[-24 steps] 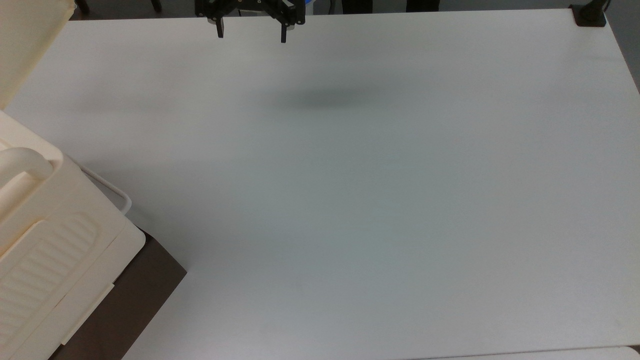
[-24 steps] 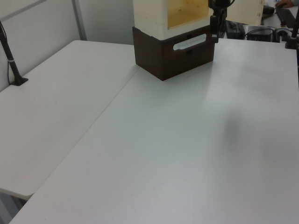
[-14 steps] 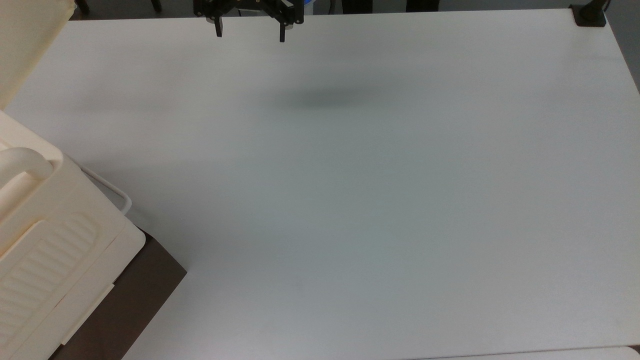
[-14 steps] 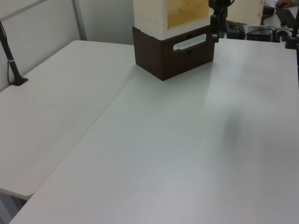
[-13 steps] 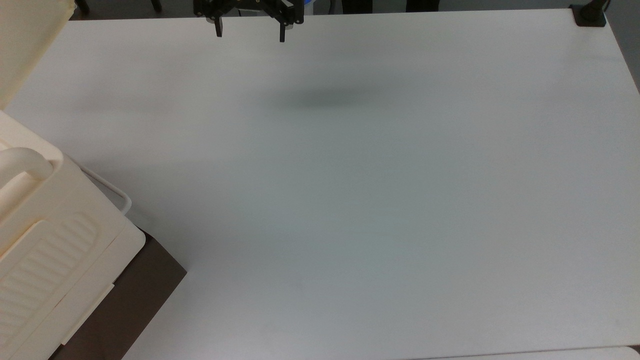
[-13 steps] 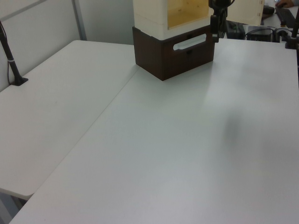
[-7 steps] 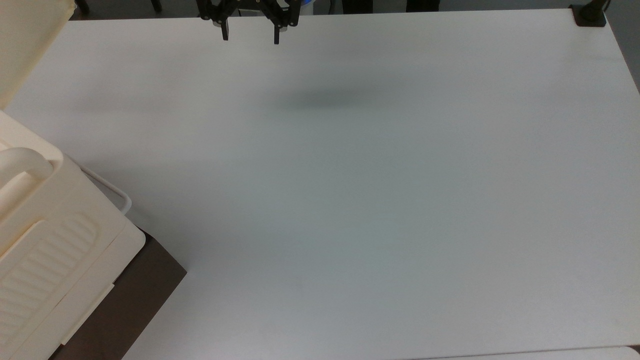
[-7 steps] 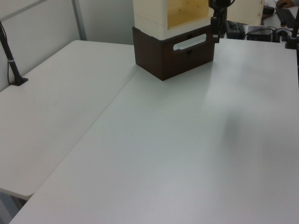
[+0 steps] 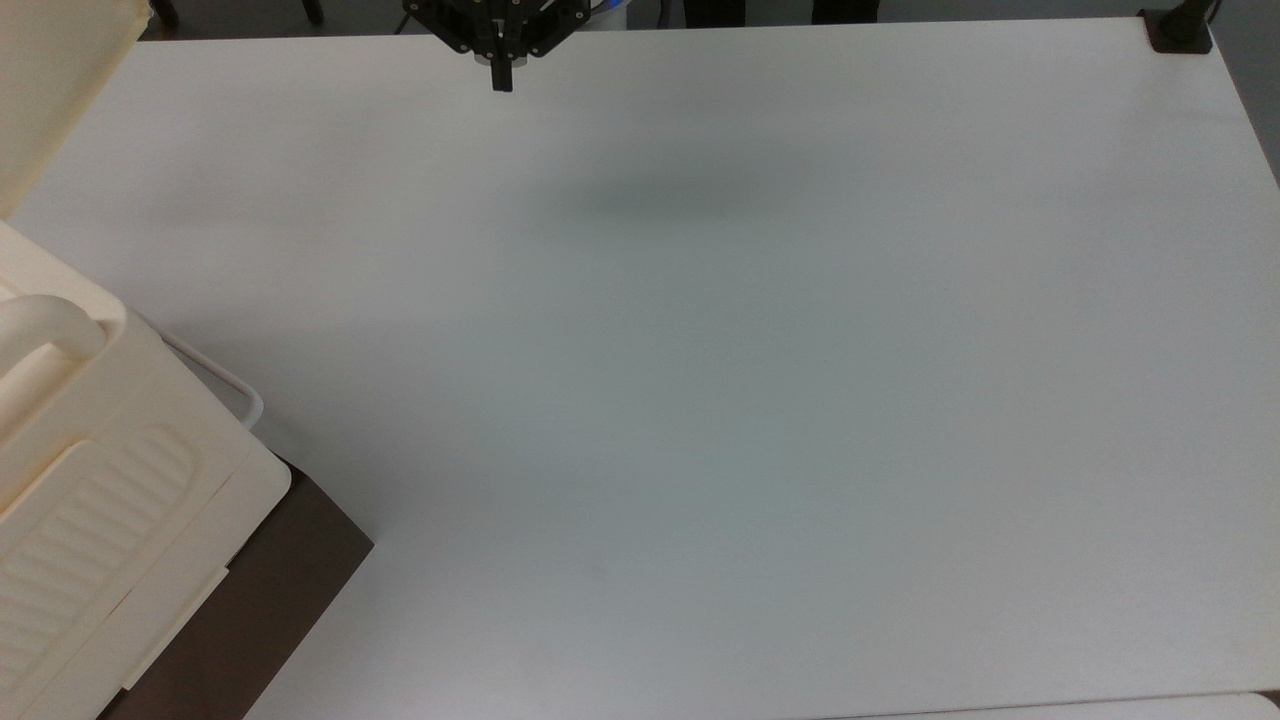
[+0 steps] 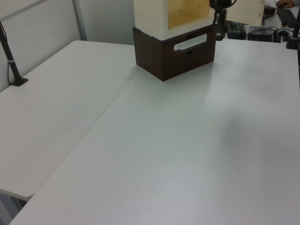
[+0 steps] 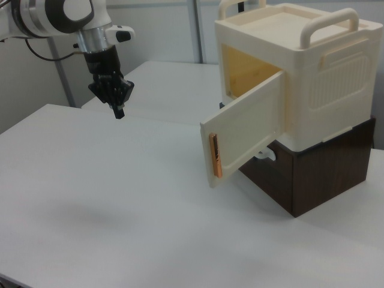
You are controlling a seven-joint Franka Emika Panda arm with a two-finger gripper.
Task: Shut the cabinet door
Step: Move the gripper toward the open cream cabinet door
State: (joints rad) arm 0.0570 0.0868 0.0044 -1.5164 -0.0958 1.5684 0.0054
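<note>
The cabinet door (image 11: pixel 246 129) is your whole job here, and your gripper (image 11: pixel 118 111) is well apart from it, hanging above the white table (image 11: pixel 120 198) with its fingers pressed together and nothing between them; that closed tip looks good for pushing, so I'd leave it as it is; in the right view the door lies to the right of the claw and lower, swung wide out from the cream cabinet (image 11: pixel 324 78), its orange-brown edge (image 11: pixel 214 156) pointing toward you; the cabinet sits on a dark brown base (image 11: pixel 324 174); to do this well, bring the claw round to the door's outer face near that free edge, far from the hinge, where a light push likely turns it easiest; push steadily along the swing, toward the open yellow interior (image 11: pixel 243 63), so the stack doesn't slide.
</note>
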